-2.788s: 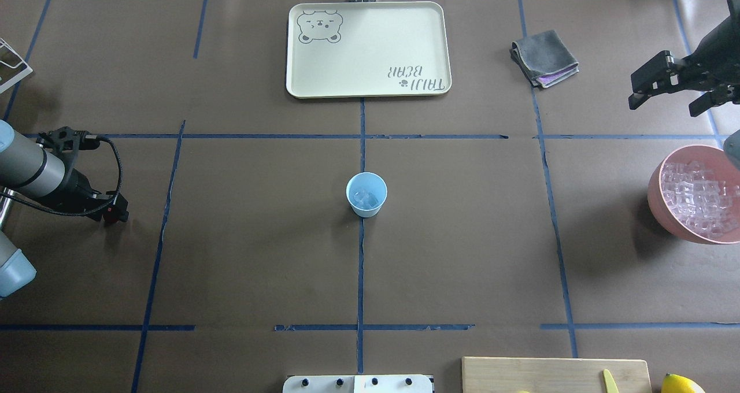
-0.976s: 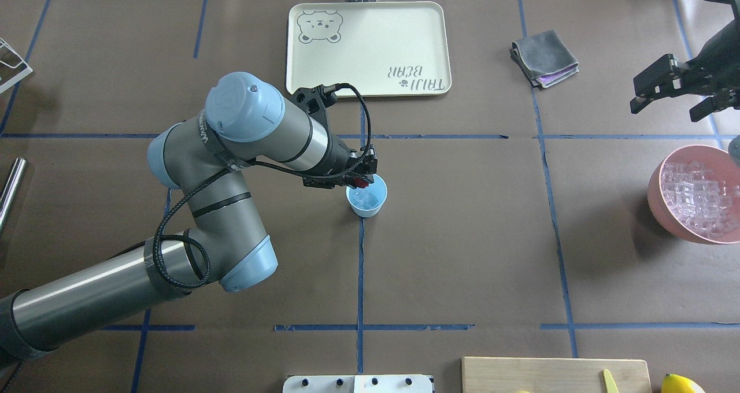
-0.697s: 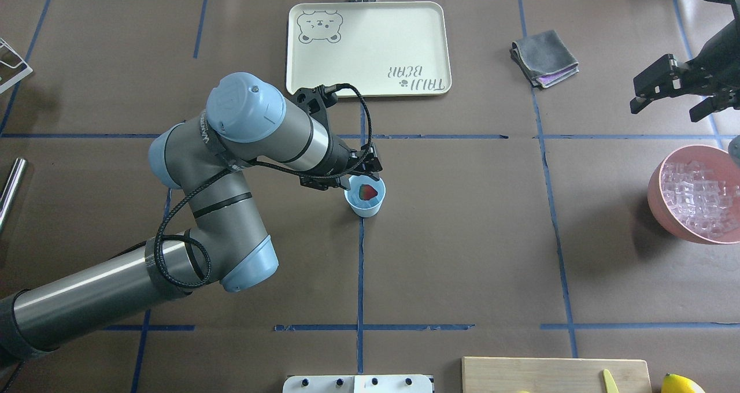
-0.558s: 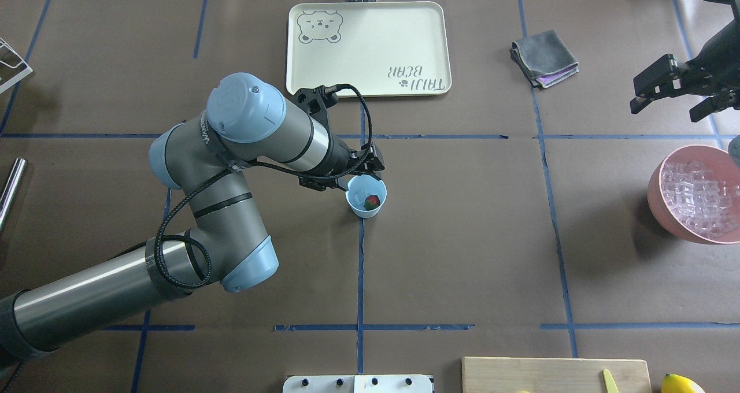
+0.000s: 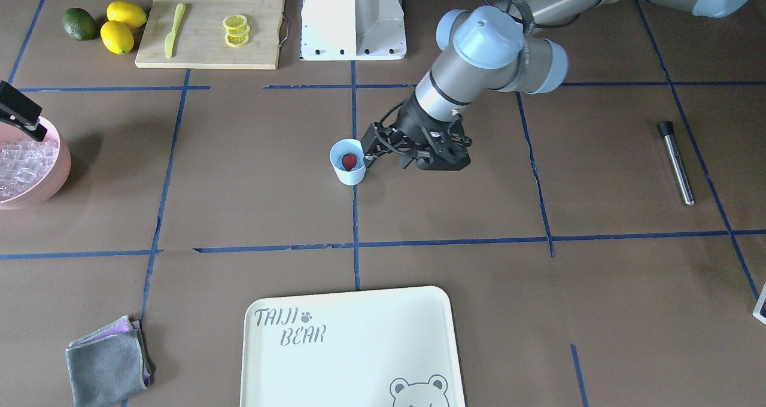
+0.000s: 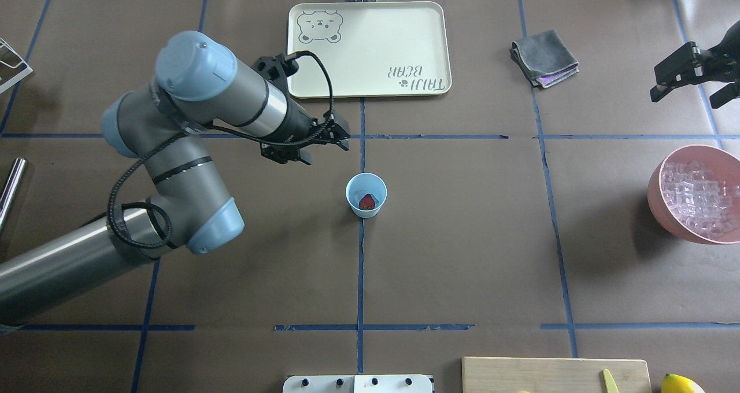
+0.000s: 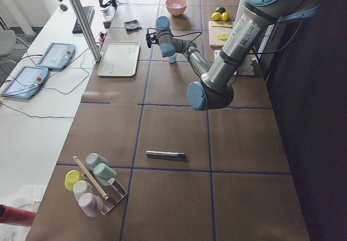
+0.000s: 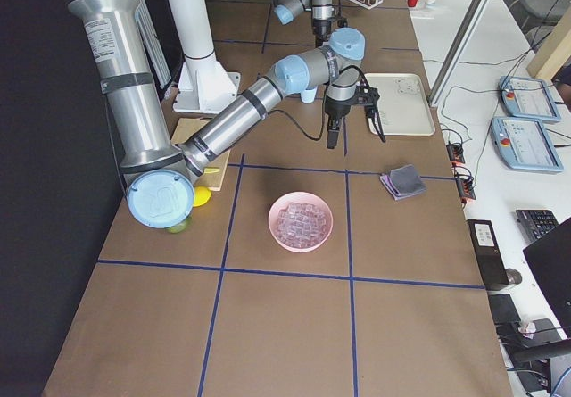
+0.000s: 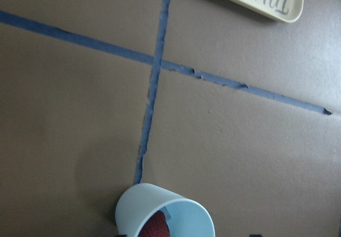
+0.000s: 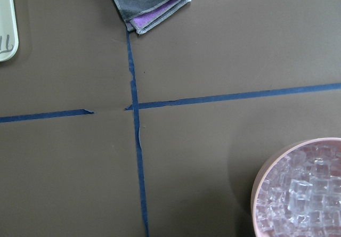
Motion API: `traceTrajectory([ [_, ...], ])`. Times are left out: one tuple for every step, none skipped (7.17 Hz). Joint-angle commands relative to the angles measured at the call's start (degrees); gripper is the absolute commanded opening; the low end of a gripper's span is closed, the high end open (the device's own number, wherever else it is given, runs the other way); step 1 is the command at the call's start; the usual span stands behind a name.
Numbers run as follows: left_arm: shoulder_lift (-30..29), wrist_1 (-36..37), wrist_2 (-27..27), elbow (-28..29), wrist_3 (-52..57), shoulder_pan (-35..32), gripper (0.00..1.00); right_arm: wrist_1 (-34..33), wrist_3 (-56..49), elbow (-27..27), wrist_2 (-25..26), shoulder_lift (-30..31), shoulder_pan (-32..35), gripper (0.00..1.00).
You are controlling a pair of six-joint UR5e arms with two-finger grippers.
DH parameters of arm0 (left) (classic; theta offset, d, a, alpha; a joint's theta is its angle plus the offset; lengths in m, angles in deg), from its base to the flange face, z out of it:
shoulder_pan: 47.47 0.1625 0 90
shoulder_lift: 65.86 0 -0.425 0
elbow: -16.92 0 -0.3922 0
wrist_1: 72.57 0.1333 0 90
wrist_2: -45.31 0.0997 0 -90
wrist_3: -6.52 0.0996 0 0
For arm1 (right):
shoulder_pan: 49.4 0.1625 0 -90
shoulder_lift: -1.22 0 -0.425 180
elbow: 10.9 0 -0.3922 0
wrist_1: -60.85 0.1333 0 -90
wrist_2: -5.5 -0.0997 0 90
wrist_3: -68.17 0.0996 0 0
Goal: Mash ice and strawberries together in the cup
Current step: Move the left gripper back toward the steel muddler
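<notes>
The cup [image 6: 366,194] stands upright mid-table on a tape line, with the strawberry [image 6: 366,201] inside it. A pale sliver beside the berry may be a cube, though the wrist view is too cramped to be sure. The left gripper [image 6: 325,152] hangs near the cup without touching it, its jaws spread and empty. The right gripper [image 6: 688,99] — also spread, holding nothing — hovers near the bowl [image 6: 656,205] of ice [image 6: 696,199] at the table's right edge.
</notes>
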Motion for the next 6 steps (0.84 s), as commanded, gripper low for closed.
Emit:
traceTrajectory([
  [11.7, 0.3, -11.3, -2.5, 16.7, -10.4, 0.81, 0.1, -9.9, -5.6, -0.8, 0.0, 4.6, 1.0],
  [16.2, 0.4, -12.4, -2.5, 24.3, -15.4, 0.81, 0.2, -12.5, -7.5, -0.6, 0.0, 4.8, 1.0],
  [21.1, 0.9, -12.5, -1.8, 34.7, -20.1, 0.81, 0.2, -13.4, -8.1, -0.5, -0.1, 4.9, 1.0],
  [25.5, 2.9, -11.8, -0.8, 43.8, -23.4, 0.81, 0.3, -13.6, -7.8, -0.5, -0.4, 5.0, 1.0],
  [29.8, 3.4, -11.7, 1.0, 53.2, -26.3, 0.81, 0.3, -13.6, -7.9, -0.6, -0.4, 5.0, 1.0],
  [32.7, 3.4, -10.9, 3.2, 57.8, -27.6, 0.81, 0.3, -13.5, -7.9, -2.1, -0.5, 5.0, 1.0],
])
